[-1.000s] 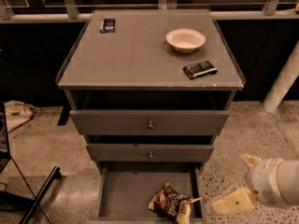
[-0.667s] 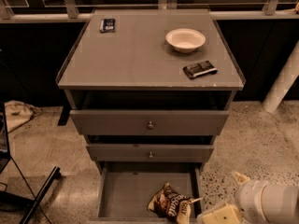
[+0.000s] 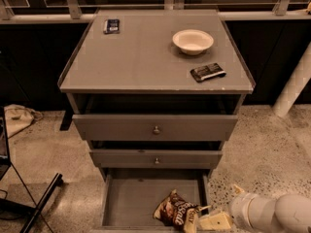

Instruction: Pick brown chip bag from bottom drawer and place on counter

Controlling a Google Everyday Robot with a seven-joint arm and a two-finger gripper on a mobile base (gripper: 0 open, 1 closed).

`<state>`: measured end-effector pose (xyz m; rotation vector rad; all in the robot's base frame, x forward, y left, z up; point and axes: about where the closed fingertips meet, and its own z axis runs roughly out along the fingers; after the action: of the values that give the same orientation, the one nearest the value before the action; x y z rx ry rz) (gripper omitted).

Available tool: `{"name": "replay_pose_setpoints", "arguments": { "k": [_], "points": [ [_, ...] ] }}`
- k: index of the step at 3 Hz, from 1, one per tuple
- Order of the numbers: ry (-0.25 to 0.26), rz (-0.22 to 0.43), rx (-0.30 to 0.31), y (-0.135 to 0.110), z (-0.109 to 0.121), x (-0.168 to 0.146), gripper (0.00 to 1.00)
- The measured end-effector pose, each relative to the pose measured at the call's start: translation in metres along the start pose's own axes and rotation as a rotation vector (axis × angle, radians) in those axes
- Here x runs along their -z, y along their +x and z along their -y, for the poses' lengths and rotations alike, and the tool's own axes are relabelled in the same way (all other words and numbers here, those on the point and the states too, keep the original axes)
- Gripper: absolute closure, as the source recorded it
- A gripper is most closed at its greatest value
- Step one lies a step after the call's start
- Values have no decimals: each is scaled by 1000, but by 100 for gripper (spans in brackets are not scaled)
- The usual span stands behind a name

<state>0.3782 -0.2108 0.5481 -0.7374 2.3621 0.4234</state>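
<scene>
Near: I've slid the gripper [image 3: 210, 219] down-left, arm low from the right, wrist level, now against the brown chip bag [image 3: 172, 210]; gripper open | bag unmoved, front-right of bottom drawer [image 3: 131, 198], grasp pending | far: counter [image 3: 141, 57] holds white bowl [image 3: 193, 41].

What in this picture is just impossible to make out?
- Camera view: the bottom drawer front is cut off by the lower edge.
- Whether the gripper, low at the drawer's right, touches the brown chip bag: they blur together.
- The black packet print on the counter: too small.
</scene>
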Motion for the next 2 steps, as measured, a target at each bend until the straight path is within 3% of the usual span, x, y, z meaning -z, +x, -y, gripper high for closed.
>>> {"name": "replay_pose_setpoints", "arguments": {
  "k": [1,2],
  "points": [
    [18,1,-8,4,-2,-2,0],
    [66,-1,-35,21,14,-20,0]
  ]
}}
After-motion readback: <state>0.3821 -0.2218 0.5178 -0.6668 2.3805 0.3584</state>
